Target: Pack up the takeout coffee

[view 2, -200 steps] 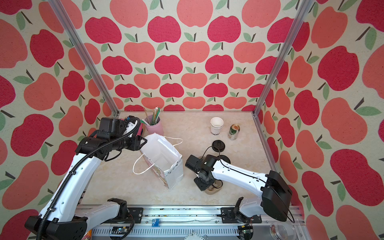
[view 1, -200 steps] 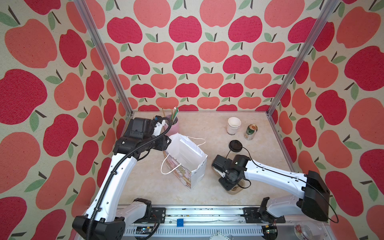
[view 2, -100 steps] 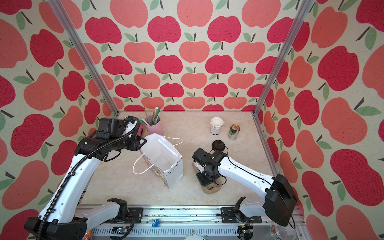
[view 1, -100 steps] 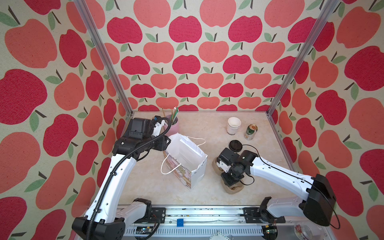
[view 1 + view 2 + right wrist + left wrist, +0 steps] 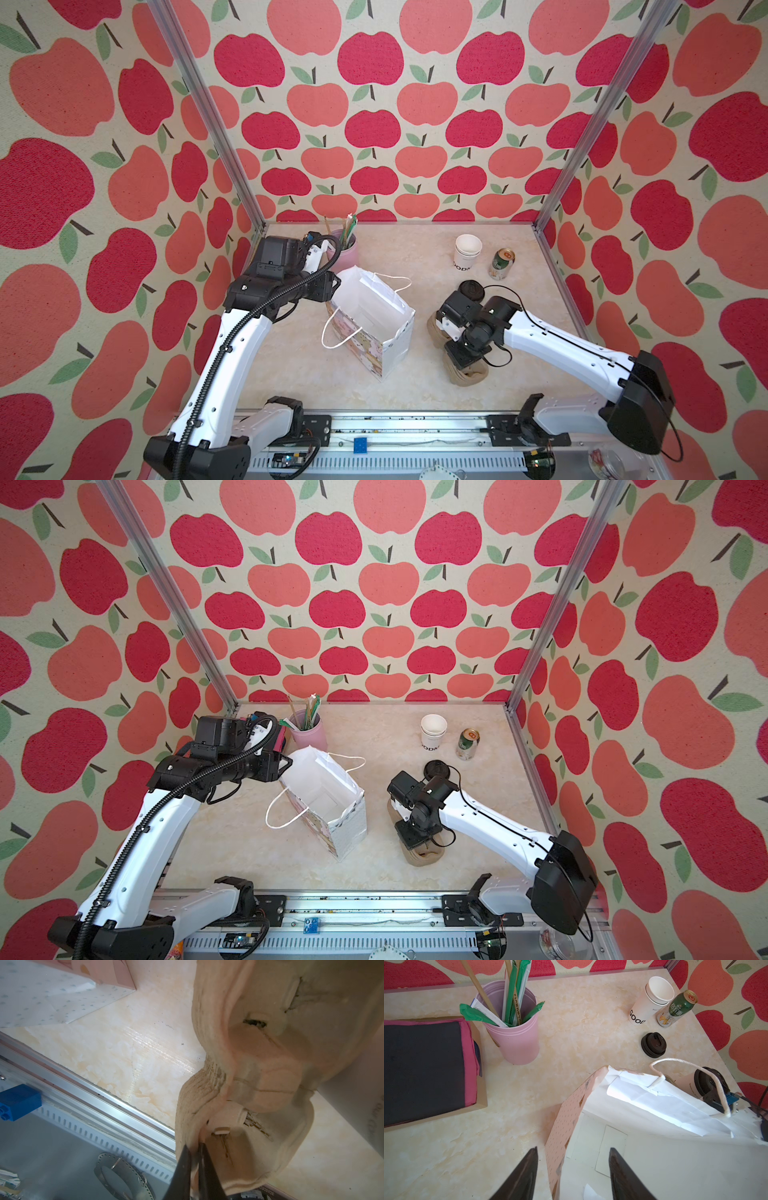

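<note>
Beside the open paper bag [image 5: 395, 353], the right gripper [image 5: 194, 1147] has its jaws nipped narrow on the thin rim of a pulp cup carrier [image 5: 270, 1076], which rests on the bench [image 5: 415, 257]. The left gripper [image 5: 573, 1148] holds its jaws moderately apart, one finger outside and one inside the bag's near wall [image 5: 566, 1105], gripping nothing. The step looks like carrying the carrier into the bag. A one-edge pinch on soft pulp will probably sag or tear, so the lift should be slow and level. It should rise clear of the bag's rim and rope handle before going down. The left jaws would do well to close on the wall first, so the mouth stays square. The takeout coffee [image 5: 688, 1086] shows past the bag's far wall with its black lid on. In the right wrist view only a strip of its lettered side [image 5: 361, 1088] shows, close against the carrier and well away from the pinched rim. Whether it sits in a cell or merely stands alongside I cannot tell, and both top views hide it under the right arm.
</note>
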